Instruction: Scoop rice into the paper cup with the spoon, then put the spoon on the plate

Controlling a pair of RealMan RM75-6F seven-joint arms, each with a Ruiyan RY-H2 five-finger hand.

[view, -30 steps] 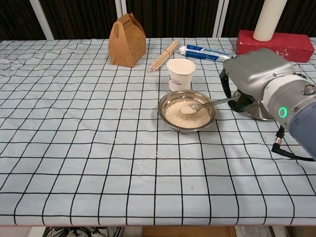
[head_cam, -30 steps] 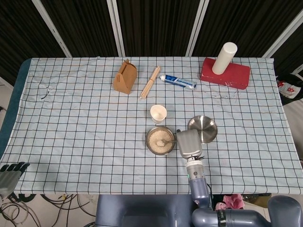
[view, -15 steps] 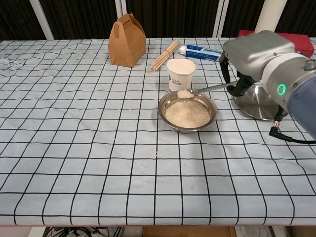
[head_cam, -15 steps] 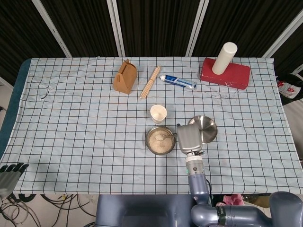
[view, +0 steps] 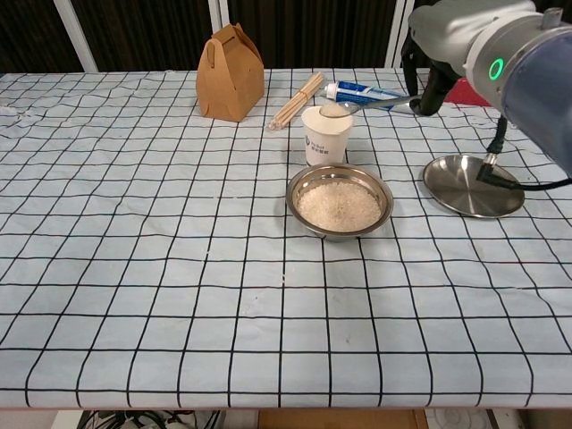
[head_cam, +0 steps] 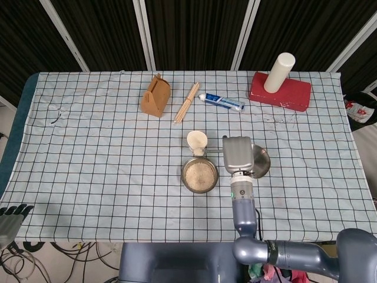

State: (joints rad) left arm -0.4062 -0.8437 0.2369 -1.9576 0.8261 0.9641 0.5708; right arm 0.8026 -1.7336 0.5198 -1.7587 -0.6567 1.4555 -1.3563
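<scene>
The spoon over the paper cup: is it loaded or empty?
Loaded. The spoon, held by the right hand, carries a rice mound above the paper cup.

Table (head_cam: 88, 177) w/ blue-check cloth; dark slatted wall panels (head_cam: 194, 29) behind, white frames; cables (head_cam: 35, 259) on floor.

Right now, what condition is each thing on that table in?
Spoon: loaded with rice, held above the cup.
Paper cup: upright, open.
Bowl: holds rice.
Plate: bare.
Right hand: grips the spoon.
Left hand: idle at the table edge.
Toothpaste tube: lying flat.
Paper box: closed.
</scene>
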